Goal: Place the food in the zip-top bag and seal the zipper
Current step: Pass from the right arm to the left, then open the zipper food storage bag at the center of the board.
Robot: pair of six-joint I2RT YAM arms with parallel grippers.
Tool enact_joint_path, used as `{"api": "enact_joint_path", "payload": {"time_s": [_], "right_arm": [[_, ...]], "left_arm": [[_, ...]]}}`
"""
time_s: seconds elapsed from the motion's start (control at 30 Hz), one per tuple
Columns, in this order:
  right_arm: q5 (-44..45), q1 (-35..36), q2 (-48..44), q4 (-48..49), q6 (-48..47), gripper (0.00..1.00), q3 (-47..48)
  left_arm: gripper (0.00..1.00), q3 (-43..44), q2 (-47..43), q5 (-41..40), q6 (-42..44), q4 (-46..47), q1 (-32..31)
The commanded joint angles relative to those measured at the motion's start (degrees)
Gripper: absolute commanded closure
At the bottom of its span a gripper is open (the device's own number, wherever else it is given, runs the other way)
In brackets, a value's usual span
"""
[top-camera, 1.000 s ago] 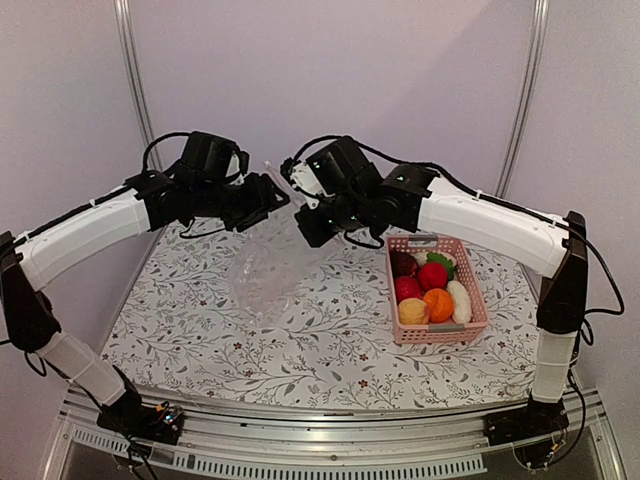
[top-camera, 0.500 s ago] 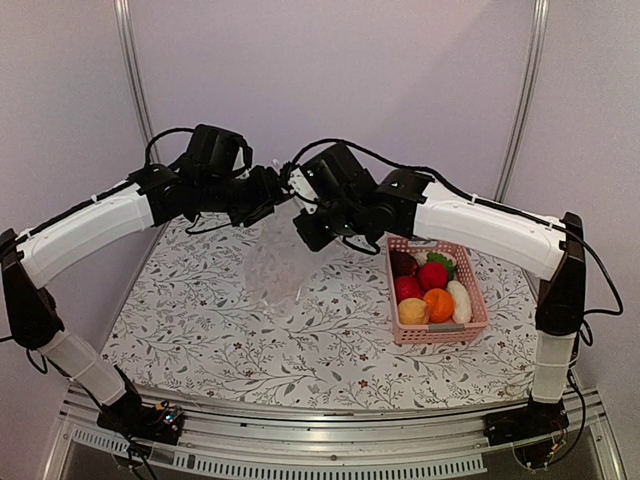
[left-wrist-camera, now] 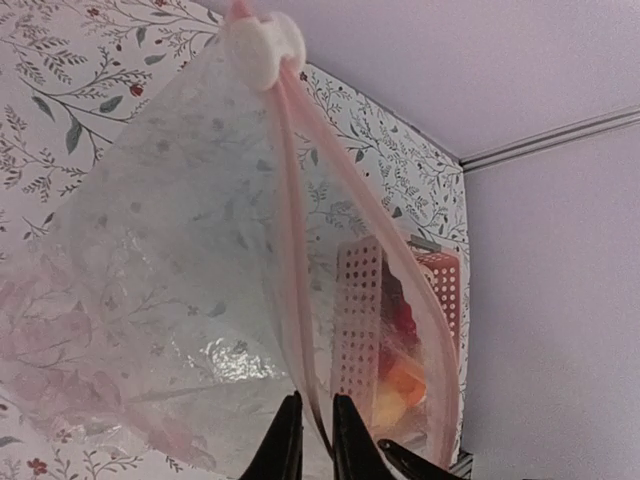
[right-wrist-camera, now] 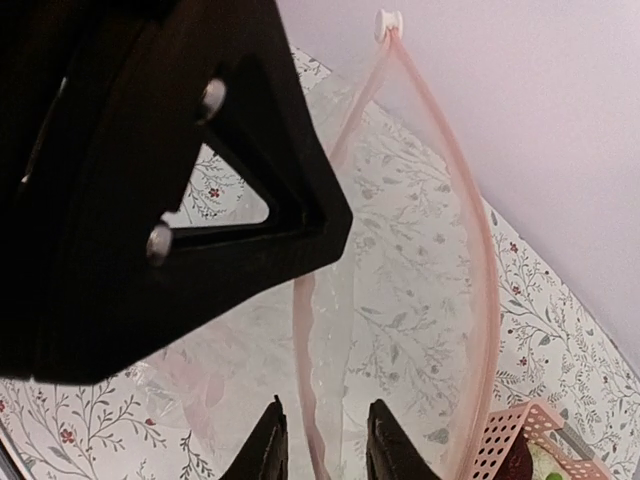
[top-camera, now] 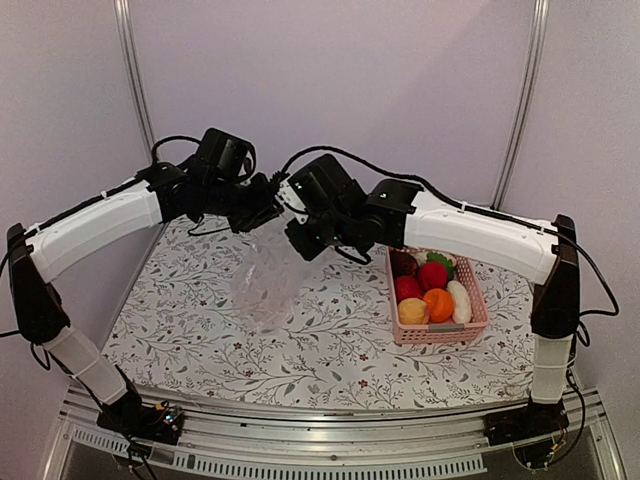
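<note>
The clear zip-top bag [top-camera: 268, 285] hangs above the table between my two grippers, its mouth upward. My left gripper [top-camera: 272, 205] is shut on the pink zipper [left-wrist-camera: 290, 200]; in its wrist view the fingers [left-wrist-camera: 285, 440] pinch one strip. My right gripper [top-camera: 296, 222] is open, its jaws standing apart on either side of the same strip without pressing it. A white slider [left-wrist-camera: 262, 45] sits at the zipper's far end. The food [top-camera: 432, 276] lies in the pink basket [top-camera: 440, 335]: red, orange, yellow-tan, purple and white pieces.
The pink basket stands on the right of the flowered tablecloth [top-camera: 330, 350]. The left arm's black body [right-wrist-camera: 150, 180] fills the upper left of the right wrist view. Metal frame posts [top-camera: 520, 100] rise at the back corners.
The left gripper has closed on the bag's zipper strip. The right gripper, shut on the bag before, has opened. Both grippers have barely moved.
</note>
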Motion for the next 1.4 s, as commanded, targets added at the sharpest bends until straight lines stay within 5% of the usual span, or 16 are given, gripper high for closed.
{"api": "enact_joint_path", "payload": {"time_s": [0.0,0.17,0.4,1.0,1.1,1.2,1.27,1.37], "right_arm": [[-10.36,1.33,-0.93,-1.88,-0.17,0.66,1.24],[-14.45,0.51,-5.37,-3.41,4.46,0.53,3.35],[-13.52,-5.99,-7.66,-4.29,11.79,0.54,4.55],[-20.06,-8.42,1.57,-8.24,23.96,0.44,10.94],[-17.21,-9.07,2.72,-11.23,26.71,0.57,10.84],[-18.29,-10.34,3.59,-12.36,30.02,0.86,10.2],[-19.48,-10.53,3.91,-10.9,31.01,1.0,9.82],[-20.63,-10.53,3.86,-7.72,31.89,1.0,8.67]], "left_arm": [[0.9,-0.48,-1.84,0.33,1.61,0.76,0.77],[0.95,-0.56,-2.55,1.96,5.46,0.6,0.78],[0.96,-1.05,-4.62,2.76,9.98,1.66,0.54],[0.97,4.45,-0.82,1.62,17.13,-2.03,-2.27],[0.97,4.84,-0.52,0.77,17.61,-2.27,-2.65],[0.92,5.64,0.56,-0.95,17.58,-3.64,-2.89],[0.68,6.26,1.83,-2.04,16.88,-4.58,-3.12],[0.5,7.9,4.11,-2.5,17.01,-5.21,-3.62]]}}
